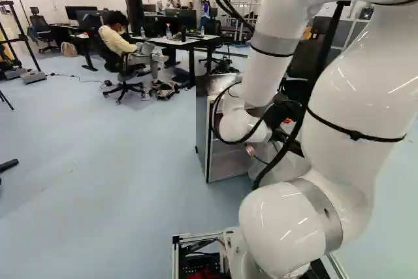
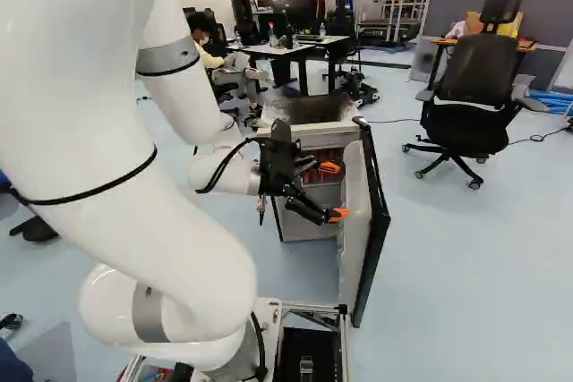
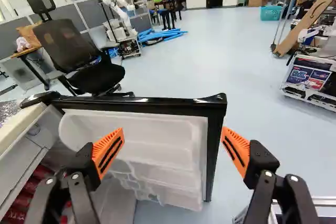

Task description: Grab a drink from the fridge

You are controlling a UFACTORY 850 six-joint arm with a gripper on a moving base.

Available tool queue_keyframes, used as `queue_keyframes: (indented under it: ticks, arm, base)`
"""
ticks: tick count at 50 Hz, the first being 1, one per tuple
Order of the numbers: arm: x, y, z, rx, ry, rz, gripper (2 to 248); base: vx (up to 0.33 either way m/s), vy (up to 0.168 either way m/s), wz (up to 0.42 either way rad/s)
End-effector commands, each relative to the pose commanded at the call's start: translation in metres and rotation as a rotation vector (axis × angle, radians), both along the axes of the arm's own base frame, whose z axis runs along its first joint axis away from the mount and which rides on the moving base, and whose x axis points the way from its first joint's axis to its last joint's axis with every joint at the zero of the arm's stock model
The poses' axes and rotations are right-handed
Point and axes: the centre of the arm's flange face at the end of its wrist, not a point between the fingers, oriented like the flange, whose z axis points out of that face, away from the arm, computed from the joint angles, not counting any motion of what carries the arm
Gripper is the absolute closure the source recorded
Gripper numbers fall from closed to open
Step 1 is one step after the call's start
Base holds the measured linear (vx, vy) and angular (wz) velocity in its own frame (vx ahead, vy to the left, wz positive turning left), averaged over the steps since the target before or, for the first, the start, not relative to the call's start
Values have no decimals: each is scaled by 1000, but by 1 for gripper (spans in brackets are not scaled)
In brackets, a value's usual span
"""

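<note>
The gripper [image 3: 172,137] is released: its two orange-padded fingers stand wide apart, with nothing grasped. The inner side of the open fridge door [image 3: 152,135] lies ahead of and between them. The red drinks [image 3: 21,203] lie outside this span, beside the finger nearer the cabinet [image 1: 204,122], on shelves within it. The long axis of a single drink cannot be determined. Alignment is judged to be the governing condition: the jaws should be turned from the door toward the cabinet opening before any advance is made, or door contact may result.
</note>
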Motion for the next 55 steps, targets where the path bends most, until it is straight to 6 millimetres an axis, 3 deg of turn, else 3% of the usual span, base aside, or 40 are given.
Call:
queue_keyframes:
  ticks: [24,55]
  arm:
    - [40,-30,-1,23,-22,-89,3]
    - [74,-83,0,20,-59,-234,3]
  base:
    - [0,0,0]
    - [0,0,0]
